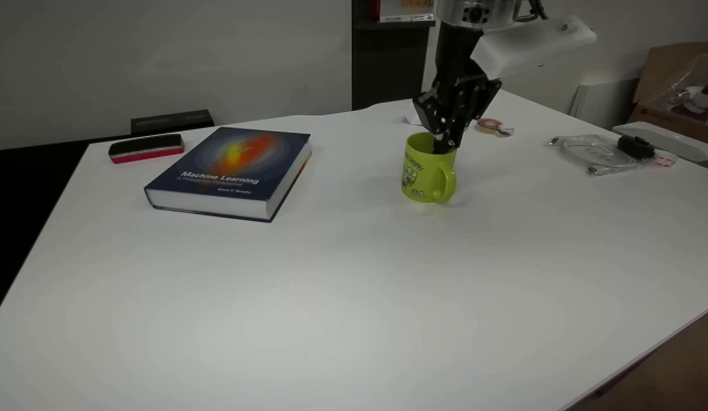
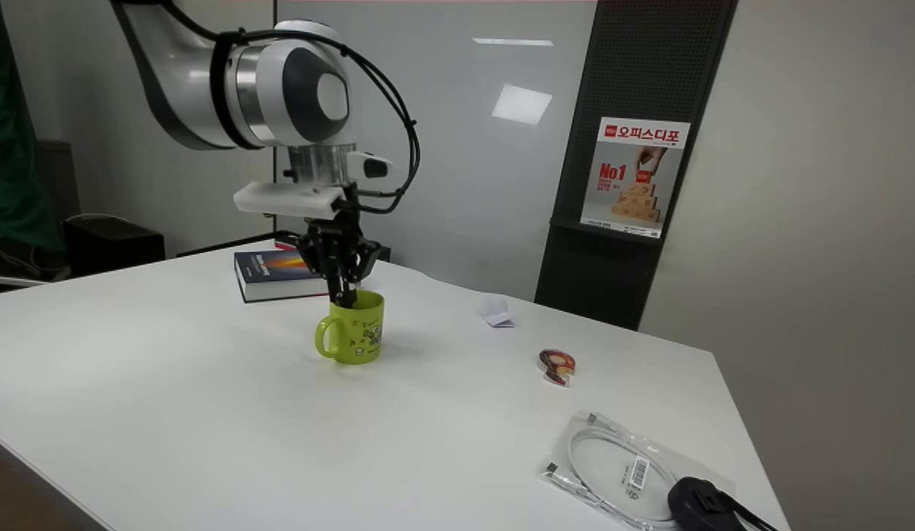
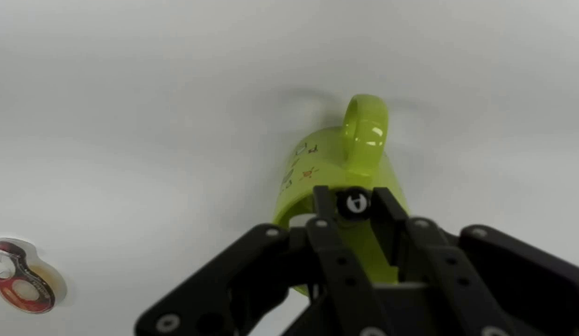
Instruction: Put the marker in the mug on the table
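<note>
The lime-green mug [image 1: 419, 174] stands upright on the white table [image 1: 331, 308]; it shows in an exterior view [image 2: 363, 335] and in the wrist view [image 3: 329, 163]. My gripper [image 1: 444, 142] points down with its fingertips in the mug's mouth; it also shows in an exterior view [image 2: 344, 299]. In the wrist view the dark marker [image 3: 354, 210] shows end-on between the two fingertips [image 3: 351, 193], at the handle side of the rim. The fingers stand close on both sides of it. A thin gap seems to show on one side, so grip is unclear. The marker's lower body is hidden.
A thick dark blue book [image 1: 228, 171] lies beside the mug. A black and red flat object [image 1: 147, 149] lies behind the book. A tape dispenser [image 2: 557, 365], a folded white paper [image 2: 496, 311] and a bagged cable [image 2: 627, 472] lie on the table's other side.
</note>
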